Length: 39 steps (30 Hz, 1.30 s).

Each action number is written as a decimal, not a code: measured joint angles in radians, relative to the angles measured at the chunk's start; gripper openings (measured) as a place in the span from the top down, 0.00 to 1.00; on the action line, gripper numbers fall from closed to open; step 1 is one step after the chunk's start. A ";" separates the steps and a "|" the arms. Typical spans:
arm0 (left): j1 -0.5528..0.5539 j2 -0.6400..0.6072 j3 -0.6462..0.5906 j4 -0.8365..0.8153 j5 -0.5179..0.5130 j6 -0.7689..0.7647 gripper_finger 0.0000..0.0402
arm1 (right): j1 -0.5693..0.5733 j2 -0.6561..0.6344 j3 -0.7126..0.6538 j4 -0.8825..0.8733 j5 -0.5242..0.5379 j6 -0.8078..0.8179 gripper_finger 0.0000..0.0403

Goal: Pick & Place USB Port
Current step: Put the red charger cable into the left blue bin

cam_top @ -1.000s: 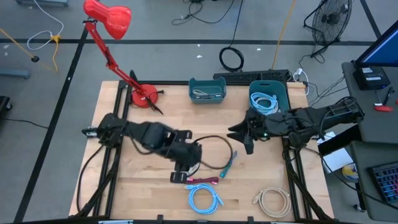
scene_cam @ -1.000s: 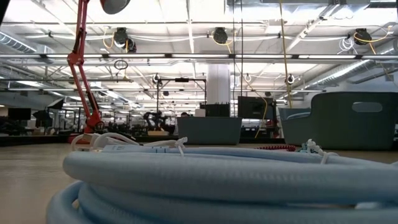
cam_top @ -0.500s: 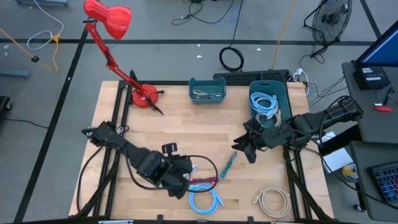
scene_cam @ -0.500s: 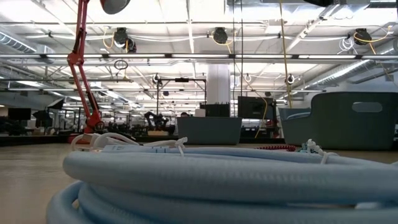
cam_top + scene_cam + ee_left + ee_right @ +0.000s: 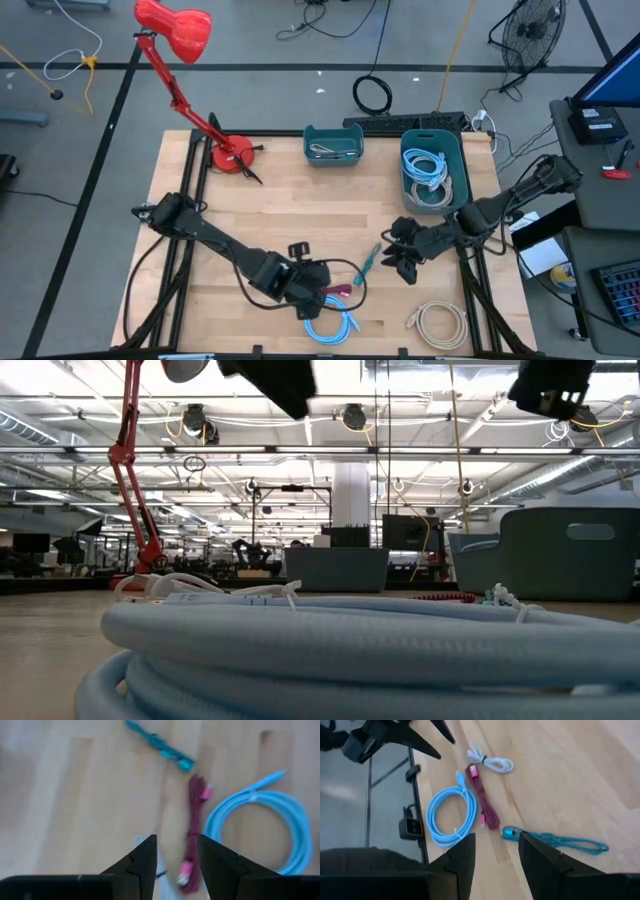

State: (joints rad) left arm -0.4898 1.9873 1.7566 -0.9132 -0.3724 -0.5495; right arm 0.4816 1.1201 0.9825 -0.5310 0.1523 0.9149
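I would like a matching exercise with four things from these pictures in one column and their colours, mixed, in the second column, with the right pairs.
Things:
1. desk lamp
2. coiled cable near the table's front edge, under the left arm
3. braided cable lying between the two arms
4. coiled cable at the front right corner

Colours:
A. beige
B. teal
C. red
D. light blue

Pairs: 1-C, 2-D, 3-B, 4-A

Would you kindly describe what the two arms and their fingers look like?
Both arms are dark, nearly black, built of jointed segments. The left arm trails black cable near its base; the right arm is bulkier at the shoulder. Each ends in two dark, tapered fingers, angular and matte, the same on the right.
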 joint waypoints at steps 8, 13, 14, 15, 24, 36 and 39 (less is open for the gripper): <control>0.088 0.000 -0.180 0.234 0.180 -0.037 0.64 | 0.028 -0.001 -0.134 0.185 -0.001 0.022 0.65; 0.111 0.000 -0.201 0.297 0.253 -0.001 0.64 | 0.027 -0.001 -0.192 0.306 0.002 0.036 0.65; 0.113 0.000 -0.202 0.310 0.261 0.006 0.64 | 0.026 -0.001 -0.196 0.315 0.002 0.036 0.65; 0.113 0.000 -0.204 0.320 0.265 0.012 0.64 | 0.026 -0.001 -0.199 0.318 0.002 0.035 0.65; 0.109 0.088 -0.206 0.395 0.348 0.004 0.64 | 0.026 -0.001 -0.201 0.318 0.002 0.026 0.65; 0.112 0.136 -0.206 0.392 0.331 -0.015 0.64 | 0.026 -0.001 -0.201 0.318 0.000 0.013 0.65; 0.111 0.136 -0.206 0.393 0.329 -0.017 0.64 | 0.026 -0.001 -0.201 0.318 0.000 0.012 0.65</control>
State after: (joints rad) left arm -0.3786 2.1231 1.5505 -0.5197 -0.0429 -0.5663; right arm 0.5079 1.1194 0.7811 -0.2127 0.1524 0.9269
